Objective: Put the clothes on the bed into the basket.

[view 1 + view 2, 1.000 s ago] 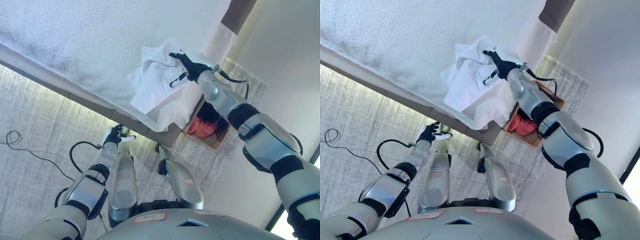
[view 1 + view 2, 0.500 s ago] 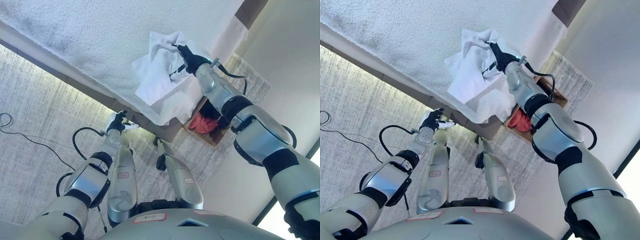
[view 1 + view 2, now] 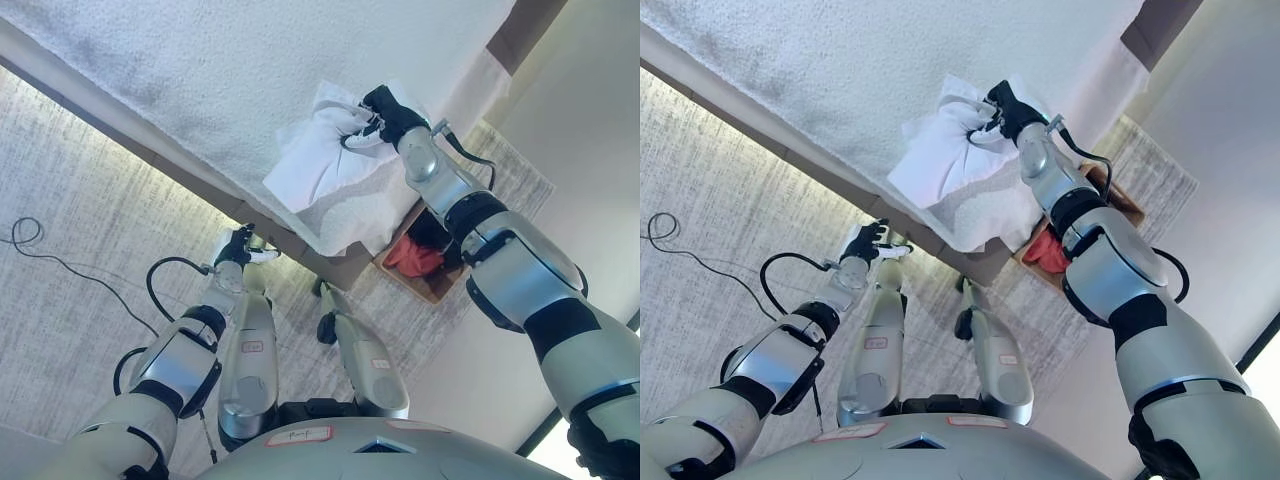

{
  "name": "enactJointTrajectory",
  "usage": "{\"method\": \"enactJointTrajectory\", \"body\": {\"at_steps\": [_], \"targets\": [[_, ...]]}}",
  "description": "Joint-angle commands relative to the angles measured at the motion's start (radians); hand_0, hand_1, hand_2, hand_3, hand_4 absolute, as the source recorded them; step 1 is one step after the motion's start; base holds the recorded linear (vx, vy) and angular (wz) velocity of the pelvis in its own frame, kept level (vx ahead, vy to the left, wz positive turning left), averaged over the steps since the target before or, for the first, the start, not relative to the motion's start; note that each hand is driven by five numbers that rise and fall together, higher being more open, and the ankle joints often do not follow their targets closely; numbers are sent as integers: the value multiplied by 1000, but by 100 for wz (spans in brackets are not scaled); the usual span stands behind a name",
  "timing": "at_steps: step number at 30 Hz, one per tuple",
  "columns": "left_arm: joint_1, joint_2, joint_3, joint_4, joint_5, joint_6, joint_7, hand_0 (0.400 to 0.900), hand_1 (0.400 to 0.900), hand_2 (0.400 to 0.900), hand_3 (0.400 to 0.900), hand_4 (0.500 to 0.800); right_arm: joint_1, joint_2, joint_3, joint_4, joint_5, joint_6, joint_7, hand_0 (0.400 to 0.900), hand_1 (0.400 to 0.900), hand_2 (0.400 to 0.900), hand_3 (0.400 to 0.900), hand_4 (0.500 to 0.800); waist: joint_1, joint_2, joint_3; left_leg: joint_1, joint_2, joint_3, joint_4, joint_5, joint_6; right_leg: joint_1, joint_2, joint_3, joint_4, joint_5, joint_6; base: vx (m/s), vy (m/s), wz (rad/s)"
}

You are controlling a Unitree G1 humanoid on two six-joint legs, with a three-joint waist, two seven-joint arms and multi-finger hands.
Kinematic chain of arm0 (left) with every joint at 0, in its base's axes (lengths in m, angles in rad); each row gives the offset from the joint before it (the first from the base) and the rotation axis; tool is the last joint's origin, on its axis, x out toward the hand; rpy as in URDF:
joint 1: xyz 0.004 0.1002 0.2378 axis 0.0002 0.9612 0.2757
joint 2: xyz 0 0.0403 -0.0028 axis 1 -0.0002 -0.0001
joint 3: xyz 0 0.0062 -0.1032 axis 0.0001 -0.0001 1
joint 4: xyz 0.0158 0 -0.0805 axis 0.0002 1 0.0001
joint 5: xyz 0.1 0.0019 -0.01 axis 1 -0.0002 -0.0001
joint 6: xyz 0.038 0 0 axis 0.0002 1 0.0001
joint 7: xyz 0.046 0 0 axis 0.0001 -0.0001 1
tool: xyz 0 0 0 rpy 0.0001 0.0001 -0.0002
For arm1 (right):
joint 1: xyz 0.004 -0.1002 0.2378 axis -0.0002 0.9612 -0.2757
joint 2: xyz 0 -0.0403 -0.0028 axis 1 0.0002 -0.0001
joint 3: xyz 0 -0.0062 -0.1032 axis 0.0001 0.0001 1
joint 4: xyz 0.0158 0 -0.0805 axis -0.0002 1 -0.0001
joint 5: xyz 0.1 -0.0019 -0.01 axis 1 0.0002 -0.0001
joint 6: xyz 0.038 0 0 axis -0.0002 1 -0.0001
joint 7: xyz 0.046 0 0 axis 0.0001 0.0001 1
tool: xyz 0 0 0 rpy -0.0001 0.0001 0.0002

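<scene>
Grey carpet fills the lower left of the frame, and low down there the left robot hand point(image 3: 236, 248) hangs idle, fingers spread open, holding nothing. At centre right the basket point(image 3: 432, 287) sits on the floor just past the bed's corner, something red point(image 3: 413, 256) already inside. Up top, the right robot hand point(image 3: 388, 108) has clenched around the white garment point(image 3: 322, 160) — half a second ago it lay flatter; now it's bunched and gathered on the white bed point(image 3: 200, 70). Grip looks secured, so the lift toward the basket seems next.
</scene>
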Motion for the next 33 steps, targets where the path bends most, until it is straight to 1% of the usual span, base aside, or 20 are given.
{"method": "enactJointTrajectory", "body": {"at_steps": [1,4,6,12,13,14,15,16,20,21,25,28,31,33], "targets": [[30,1,21,3,14,-29,19,900,900,900,900,800,7,-10,-75,-31,80,-53,-26,400,400,400,400,500,-13,-30,-15,79,30,58,-12,-86,11,-1,-54,92,-2,41,36,22,15,-15],[64,-4,40,-56,-6,-44,11,900,900,900,900,800,109,-73,-155,-123,151,-80,-43,400,400,400,400,500,-30,-19,-44,122,27,80,-22,-97,17,26,-56,106,-2,38,39,35,30,-24],[84,-7,46,-86,-12,-48,2,900,900,900,900,800,180,-102,-197,-173,165,-89,-50,400,400,400,400,500,-45,-8,-67,156,27,96,-32,-105,21,48,-59,113,-2,34,42,54,39,-24],[169,-11,48,-185,-13,-54,-44,900,900,900,900,800,427,-189,-336,-257,156,-88,-44,400,400,400,400,500,-94,31,-156,293,27,143,-86,-128,34,132,-72,136,-2,19,51,96,32,-25],[195,-8,60,-212,-6,-53,-57,900,900,900,900,800,500,-221,-382,-287,146,-84,-35,400,400,400,400,500,-109,43,-187,327,23,161,-91,-139,38,156,-77,142,-2,14,53,89,20,-21],[196,-8,60,-213,-6,-53,-57,900,900,900,900,800,501,-222,-383,-288,146,-84,-35,400,400,400,400,500,-108,43,-186,328,24,162,-91,-140,38,157,-77,143,-2,14,53,93,19,-22],[210,-3,62,-227,-6,-56,-68,900,900,900,900,800,531,-240,-398,-294,135,-80,-26,400,400,400,400,500,-117,49,-201,343,22,169,-91,-146,39,168,-78,149,-2,11,54,53,0,-16],[218,-1,63,-237,-2,-54,-77,900,900,900,900,800,553,-257,-417,-289,125,-75,-23,400,400,400,400,500,-124,54,-213,358,22,177,-91,-151,40,179,-78,152,-2,9,55,83,-6,-26],[245,-5,69,-227,12,-44,-105,900,900,900,900,800,596,-324,-472,-249,73,-56,-21,400,400,400,400,500,-147,72,-262,412,26,204,-91,-173,39,219,-73,178,-2,-7,54,78,-25,-24],[245,-9,74,-210,18,-40,-111,900,900,900,900,800,602,-337,-490,-219,69,-56,-25,400,400,400,400,500,-154,76,-274,423,29,212,-91,-176,38,227,-73,181,-2,-11,54,52,-40,-20],[257,-17,79,-189,18,-39,-129,900,900,900,900,800,607,-391,-525,-115,57,-43,-26,400,400,400,400,500,-172,99,-301,449,36,229,-91,-184,33,249,-69,193,-2,-20,51,38,-52,-13],[263,-26,72,-177,20,-37,-141,900,900,900,900,800,606,-410,-540,-15,63,-39,-17,400,400,400,400,500,-179,115,-315,462,42,236,-91,-186,29,260,-66,194,-2,-25,49,35,-56,-8],[265,-32,71,-177,11,-35,-150,900,900,900,900,800,585,-424,-551,39,77,-28,-14,400,400,400,400,500,-183,129,-327,469,48,240,-91,-186,24,267,-61,197,-2,-29,46,28,-55,-4],[262,-35,63,-179,12,-34,-154,900,900,900,900,800,586,-436,-564,104,90,-25,-9,400,400,400,400,500,-183,137,-330,475,51,238,-91,-187,22,276,-59,196,-2,-34,44,36,-55,2]]}}
